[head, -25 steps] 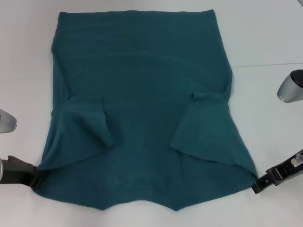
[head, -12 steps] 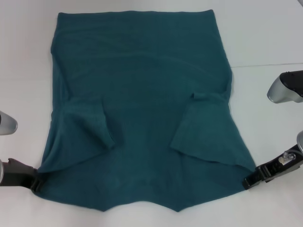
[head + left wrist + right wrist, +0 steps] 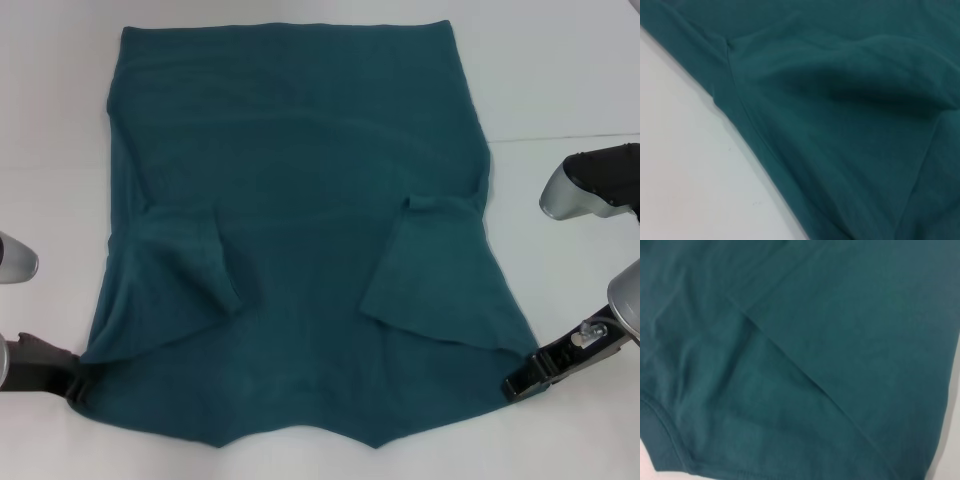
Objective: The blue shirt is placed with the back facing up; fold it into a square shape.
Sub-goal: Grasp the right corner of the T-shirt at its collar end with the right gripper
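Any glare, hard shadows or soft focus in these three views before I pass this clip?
Head view: even light, no glare on the white table; the blue shirt is sharp, with soft shadows under its folded sleeves; left gripper and right gripper sit at its near corners. Left wrist view: the shirt's fabric looks soft, with a dark shadow in one fold. Right wrist view: fabric evenly lit, seams readable.

The blue shirt (image 3: 300, 200) is soft, matt knit cloth with stitched hems, lying on a smooth, matt white counter (image 3: 560, 80); black claws (image 3: 520, 383) look like hard plastic.
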{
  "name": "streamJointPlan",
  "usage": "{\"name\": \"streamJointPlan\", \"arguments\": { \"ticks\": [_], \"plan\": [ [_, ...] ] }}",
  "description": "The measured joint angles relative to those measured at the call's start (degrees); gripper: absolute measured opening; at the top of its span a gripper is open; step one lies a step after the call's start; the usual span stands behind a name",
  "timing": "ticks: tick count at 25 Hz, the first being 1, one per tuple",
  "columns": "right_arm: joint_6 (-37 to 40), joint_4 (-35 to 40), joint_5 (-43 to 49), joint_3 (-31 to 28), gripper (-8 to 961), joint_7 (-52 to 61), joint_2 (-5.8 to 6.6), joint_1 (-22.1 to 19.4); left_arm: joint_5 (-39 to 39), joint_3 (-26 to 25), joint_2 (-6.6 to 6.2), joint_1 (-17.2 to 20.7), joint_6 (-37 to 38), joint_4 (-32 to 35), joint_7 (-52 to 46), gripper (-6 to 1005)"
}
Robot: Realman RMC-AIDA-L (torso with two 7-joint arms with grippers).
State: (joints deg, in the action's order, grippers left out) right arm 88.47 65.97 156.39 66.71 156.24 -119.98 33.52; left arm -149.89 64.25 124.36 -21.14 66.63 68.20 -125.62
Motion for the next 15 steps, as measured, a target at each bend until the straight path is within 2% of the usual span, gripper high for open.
{"name": "streamJointPlan", "arguments": {
  "ticks": [15],
  "plan": [
    [-1.27, 0.36, 2.73, 3.58, 704, 2.93, -0.07, 0.53, 0.07, 0.00, -0.09, -0.29, -0.32, -0.03, -0.06, 13]
  ]
}}
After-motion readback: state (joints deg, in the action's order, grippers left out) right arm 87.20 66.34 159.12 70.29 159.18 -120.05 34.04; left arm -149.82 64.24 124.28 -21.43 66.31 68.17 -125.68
